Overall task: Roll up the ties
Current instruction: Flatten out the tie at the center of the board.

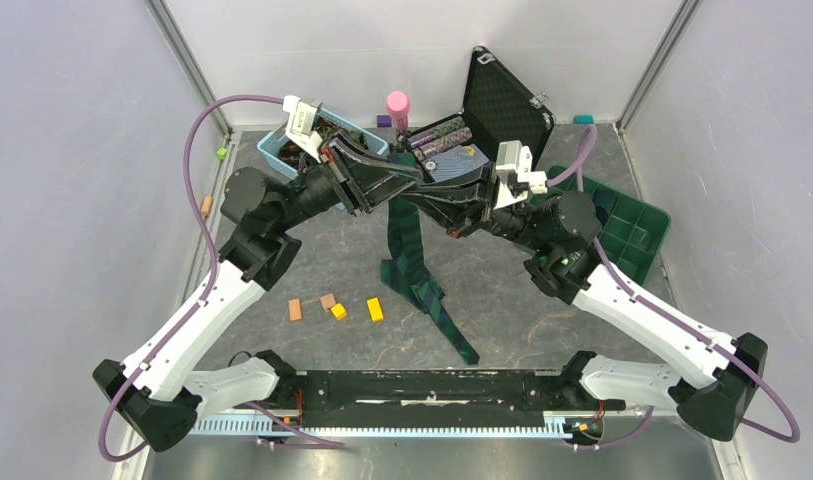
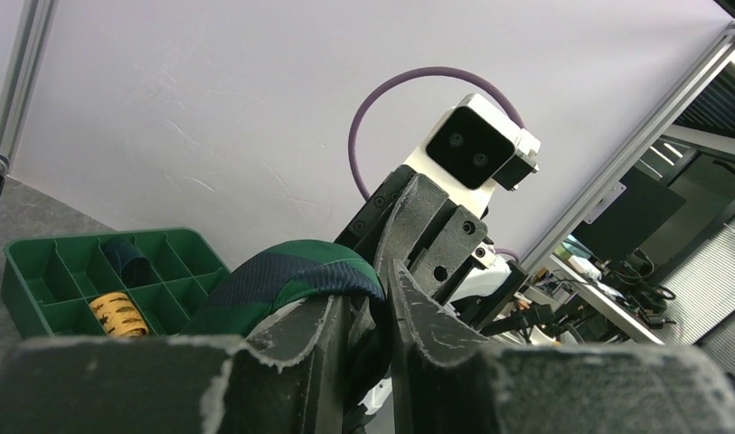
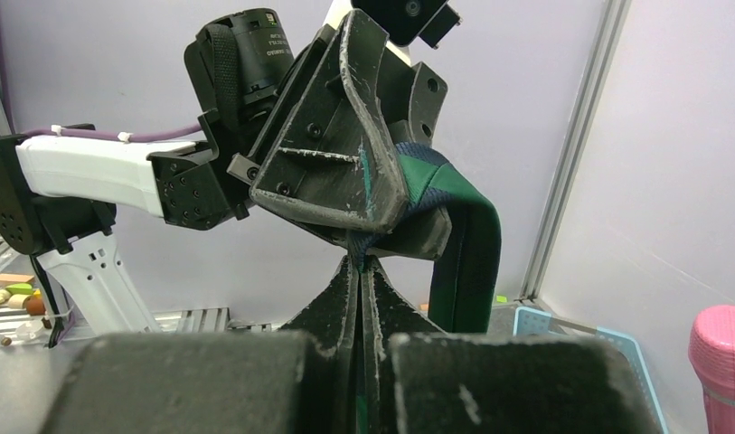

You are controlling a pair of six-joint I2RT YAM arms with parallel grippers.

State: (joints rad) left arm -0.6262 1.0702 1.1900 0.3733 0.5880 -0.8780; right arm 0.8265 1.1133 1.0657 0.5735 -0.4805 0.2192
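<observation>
A dark green-and-navy plaid tie hangs from both grippers above the table's middle, and its lower end trails on the surface toward the near edge. My left gripper meets my right gripper at the tie's top. In the left wrist view the tie drapes over one finger of the left gripper and drops into the gap between its parted jaws. In the right wrist view my right gripper is shut, with a thin edge of the tie pinched between its pads.
A green compartment tray at the right holds rolled ties. An open black case at the back holds rows of poker chips. A blue basket and a pink cylinder stand behind. Small orange and yellow blocks lie left of the tie.
</observation>
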